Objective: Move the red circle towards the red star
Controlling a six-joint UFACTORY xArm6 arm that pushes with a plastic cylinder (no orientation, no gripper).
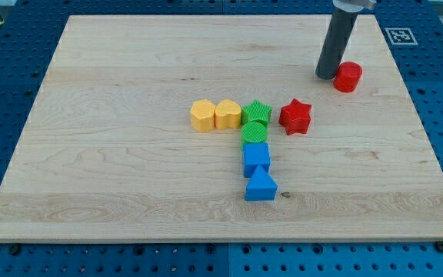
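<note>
While my tip [328, 75] touches one red circle [348, 77], seven blocks cluster.

Red circle [348, 77], red star [295, 116], pale wooden board [129, 77].

Wooden board [129, 192], red circle [348, 77] set just right of my tip [327, 75], red star [295, 116] and clustered blocks [244, 138] placed below-left of it.

Rod cut off up top

The rod [337, 42] ran out past the view's top edge; the green star [258, 111] sat partly behind the green circle [254, 131].
</note>
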